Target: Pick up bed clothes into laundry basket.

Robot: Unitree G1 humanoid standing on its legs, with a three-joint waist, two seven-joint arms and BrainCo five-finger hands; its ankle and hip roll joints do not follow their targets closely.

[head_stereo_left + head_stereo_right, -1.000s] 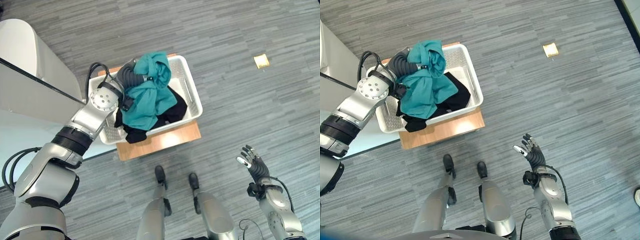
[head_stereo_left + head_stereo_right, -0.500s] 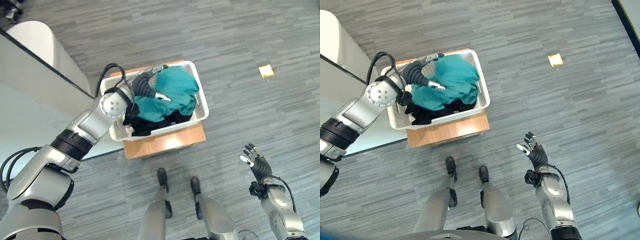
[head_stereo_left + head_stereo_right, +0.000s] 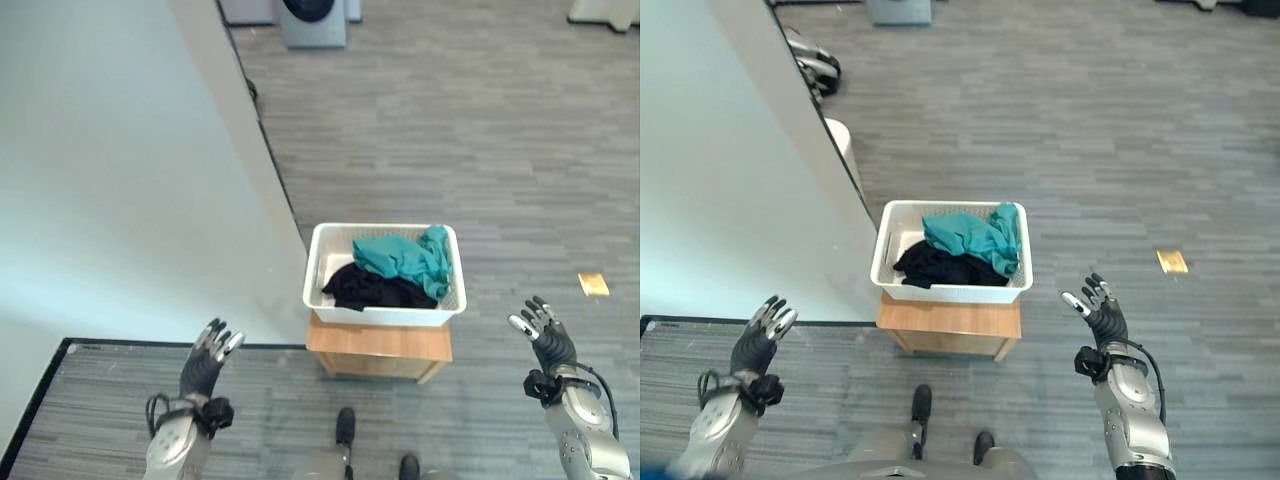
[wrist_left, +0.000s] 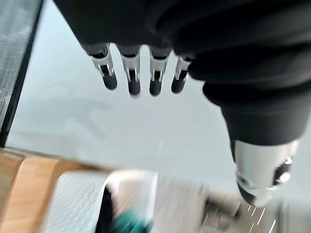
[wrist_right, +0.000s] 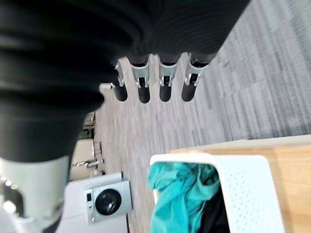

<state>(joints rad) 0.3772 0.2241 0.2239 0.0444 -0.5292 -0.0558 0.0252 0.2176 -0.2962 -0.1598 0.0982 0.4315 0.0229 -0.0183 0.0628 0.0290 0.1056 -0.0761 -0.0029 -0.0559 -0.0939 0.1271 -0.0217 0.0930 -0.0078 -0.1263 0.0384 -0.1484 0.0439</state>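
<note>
Basket (image 3: pixel 330 290) on stool (image 3: pixel 378 350) | wall beside | paper (image 3: pixel 593 284) on floor

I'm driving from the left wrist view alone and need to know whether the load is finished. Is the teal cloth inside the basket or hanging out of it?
Observer: Inside. The teal cloth lies in the white laundry basket, toward its right side, beside a black garment.
Operator: What is the basket standing on?
Observer: A low wooden stand on the grey floor.
Operator: Is my right hand holding anything?
Observer: No. The right hand is raised to the basket's right, fingers straight, nothing in it.
Operator: And the left hand, seen from above?
Observer: The left hand is open too, raised to the basket's left, well apart from it.
</note>
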